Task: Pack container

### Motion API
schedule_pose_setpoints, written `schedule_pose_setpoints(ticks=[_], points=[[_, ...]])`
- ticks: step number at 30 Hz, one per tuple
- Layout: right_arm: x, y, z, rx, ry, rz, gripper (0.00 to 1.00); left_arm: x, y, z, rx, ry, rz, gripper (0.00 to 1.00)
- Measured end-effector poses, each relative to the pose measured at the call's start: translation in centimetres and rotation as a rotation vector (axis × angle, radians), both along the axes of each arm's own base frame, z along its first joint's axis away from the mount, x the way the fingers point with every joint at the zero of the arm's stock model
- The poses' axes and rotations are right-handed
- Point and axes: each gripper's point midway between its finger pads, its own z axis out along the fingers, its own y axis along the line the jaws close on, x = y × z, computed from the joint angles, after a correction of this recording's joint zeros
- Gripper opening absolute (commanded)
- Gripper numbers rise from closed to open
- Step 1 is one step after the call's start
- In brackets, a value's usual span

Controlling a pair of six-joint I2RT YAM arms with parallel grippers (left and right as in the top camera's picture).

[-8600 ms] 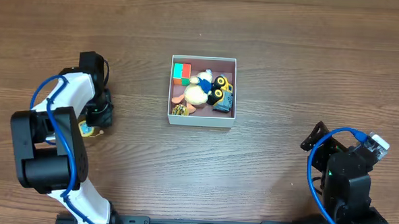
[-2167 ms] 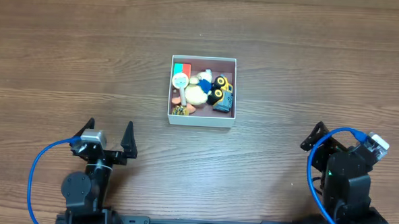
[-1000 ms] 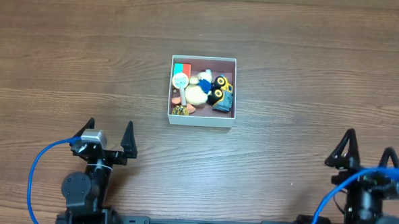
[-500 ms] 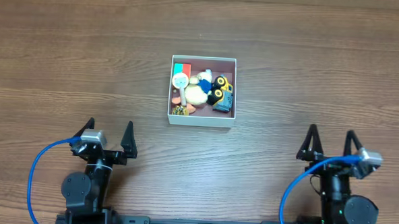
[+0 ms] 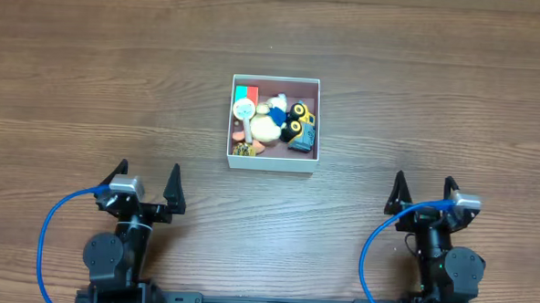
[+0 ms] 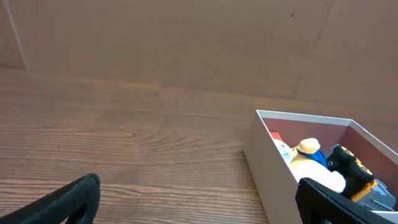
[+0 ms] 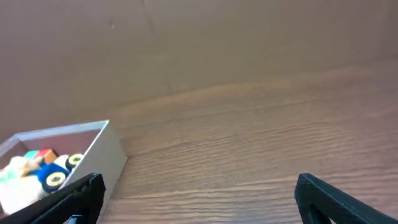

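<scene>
Your container (image 5: 271, 164) sits mid-table toward the far side, crowded with small toys (image 5: 271, 124). At the near edge of the wooden table (image 5: 91, 71), your 2 grippers, left gripper (image 5: 146, 184) and right gripper (image 5: 423, 190), both have fingers spread wide, hold nothing, and are well apart from it.

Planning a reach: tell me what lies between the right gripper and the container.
Only bare wooden table between right gripper and container, per the overhead view.
</scene>
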Motion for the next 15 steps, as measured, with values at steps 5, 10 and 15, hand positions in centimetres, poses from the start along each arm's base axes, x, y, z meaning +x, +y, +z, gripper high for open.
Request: schedule_pose_setpoints(ticks=[5, 10, 15], points=[[-0.01, 0.32, -0.01, -0.072, -0.003, 0.026, 1.0, 0.0, -0.01, 0.0, 0.0, 0.0, 0.0, 1.0], [-0.02, 0.36, -0.01, -0.091, -0.004, 0.03, 1.0, 0.0, -0.01, 0.0, 0.0, 0.0, 0.0, 1.0], [-0.02, 0.37, -0.02, -0.094, -0.004, 0.031, 1.0, 0.0, -0.01, 0.01, 0.0, 0.0, 0.0, 1.0]])
